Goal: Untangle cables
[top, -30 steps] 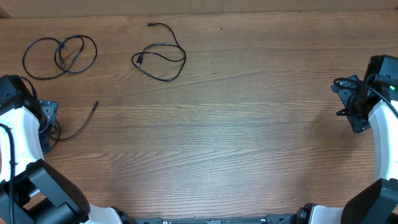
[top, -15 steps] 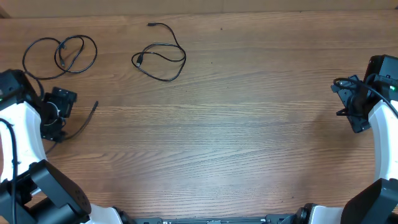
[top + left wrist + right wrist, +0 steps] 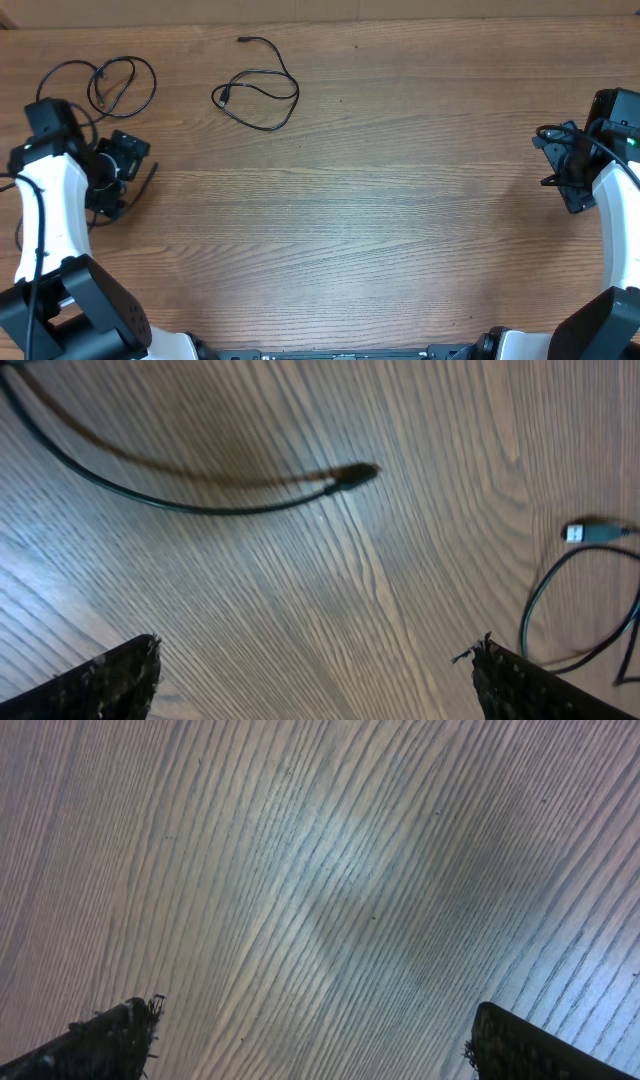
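Cables [image 3: 256, 88]: 3 thin black cords, all lying flat on the wooden table [image 3: 400, 220], none joined to another in the overhead view.

1. Left-rear cable [image 3: 100, 88]: loose overlapping loops at the far left of the table. Its left edge is partly covered by the left arm [image 3: 50, 190].
2. Middle cable [image 3: 296, 90]: overlapping loops with a tail running to the rear, well apart from the other 2 and from both hands.
3. Near cable [image 3: 148, 180]: a curved run with a small plug tip, just beside the left hand [image 3: 128, 165]. Its lower end passes out of sight under that hand.

Left hand: fingers [image 3: 110, 680] set wide apart, nothing between them, held above the table surface. The wrist view shows the near cable [image 3: 200, 505] curving across the wood ahead of the fingers. A silver plug [image 3: 585, 532] on a looped cord lies at the right edge; which cable it belongs to cannot be told.

Right hand [image 3: 550, 160]: at the far right edge of the table, well apart from every cable. Fingers [image 3: 110, 1035] spread wide, holding nothing; only bare wood grain shows in its wrist view.
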Robot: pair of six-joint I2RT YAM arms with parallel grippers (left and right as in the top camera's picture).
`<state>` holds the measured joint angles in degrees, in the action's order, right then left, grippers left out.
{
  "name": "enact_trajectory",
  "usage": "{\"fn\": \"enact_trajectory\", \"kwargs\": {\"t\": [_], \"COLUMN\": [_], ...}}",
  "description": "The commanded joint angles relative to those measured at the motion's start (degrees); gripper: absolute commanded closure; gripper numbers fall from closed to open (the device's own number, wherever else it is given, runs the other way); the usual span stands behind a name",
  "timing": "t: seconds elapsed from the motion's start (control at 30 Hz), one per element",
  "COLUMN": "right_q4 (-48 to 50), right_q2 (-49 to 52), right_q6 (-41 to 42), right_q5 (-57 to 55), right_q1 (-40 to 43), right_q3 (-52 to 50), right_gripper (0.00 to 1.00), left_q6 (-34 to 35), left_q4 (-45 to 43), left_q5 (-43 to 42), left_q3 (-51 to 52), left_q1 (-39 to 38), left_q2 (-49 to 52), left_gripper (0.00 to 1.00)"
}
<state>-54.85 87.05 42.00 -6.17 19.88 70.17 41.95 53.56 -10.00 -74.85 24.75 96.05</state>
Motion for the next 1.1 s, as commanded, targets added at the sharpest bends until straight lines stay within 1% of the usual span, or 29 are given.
{"fn": "enact_trajectory", "kwargs": {"t": [0.0, 0.17, 0.37, 0.63, 0.77, 0.87, 0.97, 1.07], "right_q4": [0.28, 0.28, 0.28, 0.28, 0.28, 0.28, 0.28, 0.28], "right_q2": [-0.24, -0.26, -0.26, -0.26, -0.26, -0.26, -0.24, -0.24], "right_q6": [0.17, 0.17, 0.17, 0.17, 0.17, 0.17, 0.17, 0.17], "right_q5": [-0.15, -0.15, -0.15, -0.15, -0.15, -0.15, -0.15, -0.15], "right_q1": [0.07, 0.07, 0.07, 0.07, 0.07, 0.07, 0.07, 0.07], "right_q3": [1.05, 1.05, 1.05, 1.05, 1.05, 1.05, 1.05, 1.05], "right_gripper": [0.00, 0.00, 0.00, 0.00, 0.00, 0.00, 0.00, 0.00], "left_q6": [-0.63, -1.55, -4.31, -4.37, -6.54, -7.28, -7.26, -7.26], "left_q4": [-0.07, 1.03, 1.86, -2.80, -5.22, -5.86, -5.42, -4.87], "left_q5": [2.12, 2.05, 2.25, 7.34, 9.75, 13.64, 17.86, 17.97], "left_q3": [-1.29, -1.29, -1.29, -1.29, -1.29, -1.64, -2.25, -2.25], "left_q1": [-1.70, -3.93, -11.21, -24.90, -31.08, -35.45, -37.90, -38.27], "left_q2": [-0.17, -0.17, -0.17, -0.17, -0.17, -0.20, -1.09, -4.04], "left_gripper": [0.00, 0.00, 0.00, 0.00, 0.01, 0.00, 0.00, 0.00]}}
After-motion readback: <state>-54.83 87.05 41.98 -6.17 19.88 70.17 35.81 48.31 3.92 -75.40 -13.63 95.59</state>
